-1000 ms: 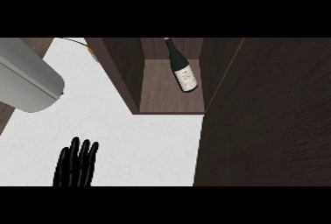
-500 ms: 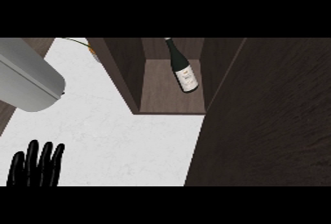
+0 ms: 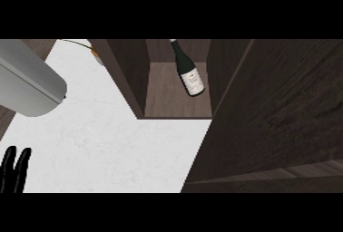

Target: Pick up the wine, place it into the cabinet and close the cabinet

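White-labelled dark glass wine bottle inside the wood-grained cabinet; left hand, fingers straight, holding nothing, over marbled white table.

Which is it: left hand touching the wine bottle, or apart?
Apart. The head view shows the left hand at the lower-left edge, with white counter and the cabinet's side wall between it and the wine bottle inside the cabinet.

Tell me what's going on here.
The wine bottle already sits inside the cabinet, and nothing is holding it. The cabinet door at the right is not yet shut. Only the straight fingers of the left hand show, at the lower left edge over the white counter, touching nothing. The right hand is out of view.
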{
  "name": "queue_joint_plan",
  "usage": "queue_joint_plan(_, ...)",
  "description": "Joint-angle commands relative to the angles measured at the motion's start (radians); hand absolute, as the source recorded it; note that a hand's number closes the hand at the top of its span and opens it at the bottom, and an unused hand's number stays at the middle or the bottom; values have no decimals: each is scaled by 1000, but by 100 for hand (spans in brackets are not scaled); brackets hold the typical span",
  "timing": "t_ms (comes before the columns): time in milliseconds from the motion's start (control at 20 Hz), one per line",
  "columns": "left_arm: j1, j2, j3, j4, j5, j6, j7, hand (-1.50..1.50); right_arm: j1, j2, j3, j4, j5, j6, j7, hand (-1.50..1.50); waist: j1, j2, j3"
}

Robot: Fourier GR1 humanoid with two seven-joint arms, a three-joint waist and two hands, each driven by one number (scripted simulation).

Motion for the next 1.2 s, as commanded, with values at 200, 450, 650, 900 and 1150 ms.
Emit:
queue_joint_plan(200, 24, 51, 172, 57, 106, -135, 20, -150, -77, 16, 317, -127, 229, -238, 34, 150, -7, -3, -2)
queue_joint_plan(450, 94, 71, 186, 26, 96, -210, 19, -150, -201, 15, 354, 9, 329, -358, -33, 150, 12, 1, -1)
queue_joint_plan(650, 74, 36, 187, 56, 105, -219, 23, -150, -314, 14, 401, 88, 380, -462, -46, 150, 12, 3, -2)
queue_joint_plan(900, 24, 66, 251, 39, 183, -237, 116, -150, -469, 11, 368, 71, 406, -578, 55, 150, 9, 4, -2)
queue_joint_plan(1150, -7, 42, 248, 29, 168, -222, 135, -150, -619, 8, 278, 190, 287, -618, 37, 150, 26, 11, -1)
